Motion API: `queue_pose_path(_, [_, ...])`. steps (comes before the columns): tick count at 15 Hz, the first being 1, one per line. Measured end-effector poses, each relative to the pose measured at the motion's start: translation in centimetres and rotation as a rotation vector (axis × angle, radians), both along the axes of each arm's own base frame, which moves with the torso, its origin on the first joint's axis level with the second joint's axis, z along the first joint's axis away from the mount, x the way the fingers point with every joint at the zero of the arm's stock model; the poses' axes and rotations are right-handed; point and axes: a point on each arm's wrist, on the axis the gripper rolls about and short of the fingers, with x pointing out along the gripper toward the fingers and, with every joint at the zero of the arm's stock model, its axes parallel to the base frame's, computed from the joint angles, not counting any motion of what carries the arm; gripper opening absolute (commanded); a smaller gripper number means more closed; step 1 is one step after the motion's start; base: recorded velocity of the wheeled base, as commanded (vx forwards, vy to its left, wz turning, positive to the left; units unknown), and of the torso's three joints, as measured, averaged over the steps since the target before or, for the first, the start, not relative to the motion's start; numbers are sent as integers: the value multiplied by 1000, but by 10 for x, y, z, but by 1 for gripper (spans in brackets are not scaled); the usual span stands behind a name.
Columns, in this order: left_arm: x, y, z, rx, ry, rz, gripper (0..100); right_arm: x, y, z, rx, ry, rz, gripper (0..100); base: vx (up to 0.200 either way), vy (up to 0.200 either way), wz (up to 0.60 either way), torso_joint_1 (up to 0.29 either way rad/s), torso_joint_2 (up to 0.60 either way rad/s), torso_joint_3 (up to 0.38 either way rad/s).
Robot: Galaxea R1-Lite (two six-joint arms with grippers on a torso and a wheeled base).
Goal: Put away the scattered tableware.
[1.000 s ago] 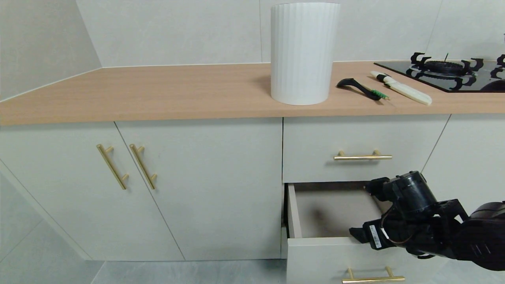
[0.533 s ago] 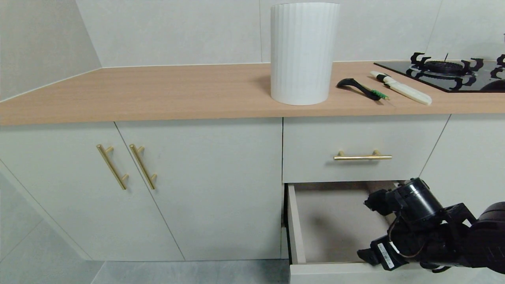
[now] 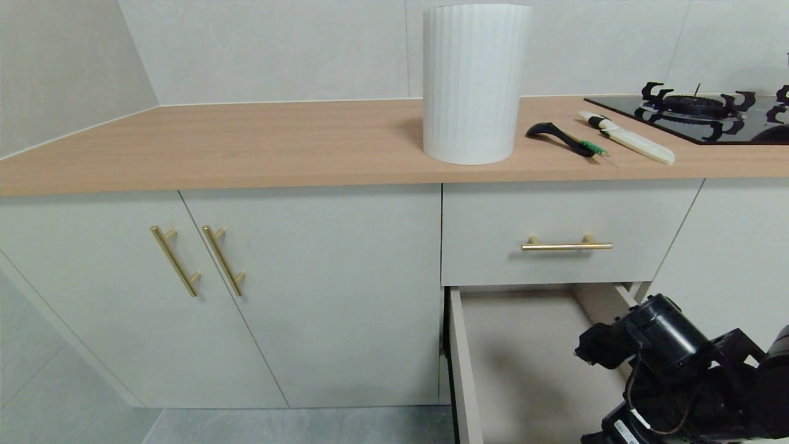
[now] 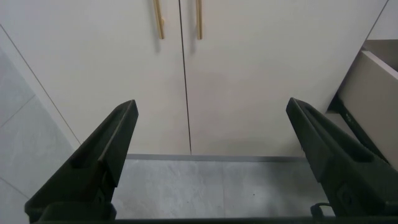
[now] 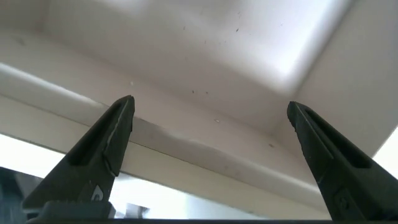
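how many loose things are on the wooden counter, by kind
white ribbed container: 1
black-handled utensil: 1
white knife: 1
total: 3

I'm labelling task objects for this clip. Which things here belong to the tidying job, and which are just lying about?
Job: black utensil and white knife on the counter; open lower drawer.
Lying about: white ribbed container, gas hob, closed upper drawer, cabinet doors.

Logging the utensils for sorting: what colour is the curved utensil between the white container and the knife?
Black utensil, green at one end; head view shows it best.
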Motion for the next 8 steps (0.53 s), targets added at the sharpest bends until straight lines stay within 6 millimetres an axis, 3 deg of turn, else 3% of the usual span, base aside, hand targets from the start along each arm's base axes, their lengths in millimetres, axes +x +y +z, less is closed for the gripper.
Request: queue_pose_path(8, [0, 0, 0, 0, 0, 0, 100, -25, -9, 3, -124, 145, 150, 100, 0, 0, 0, 0, 0, 0])
